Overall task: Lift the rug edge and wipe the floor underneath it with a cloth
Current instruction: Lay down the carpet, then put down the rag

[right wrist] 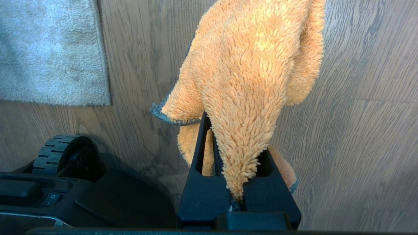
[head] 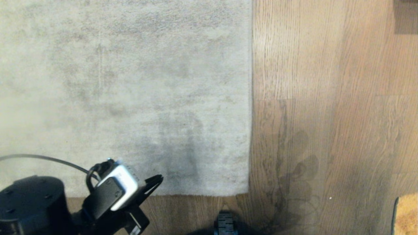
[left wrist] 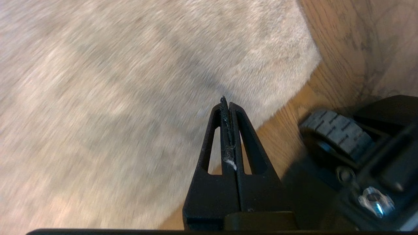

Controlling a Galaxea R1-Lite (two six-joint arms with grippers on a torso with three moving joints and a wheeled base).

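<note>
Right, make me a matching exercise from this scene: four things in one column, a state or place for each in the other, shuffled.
1. rug
2. cloth
3. left gripper
4. floor

A. shut, holding nothing, above the rug's corner
B. orange, clamped in the right gripper
C. lying flat, not lifted
D. wood planks, bare beside the rug

Pairs: 1-C, 2-B, 3-A, 4-D

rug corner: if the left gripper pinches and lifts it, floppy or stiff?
Probably floppy: the rug corner lies flat on the floor and looks thin and soft-piled, so it should peel and drape. Likely heavy drag, since the rug is large. The left gripper is shut, so it must open first.
</note>
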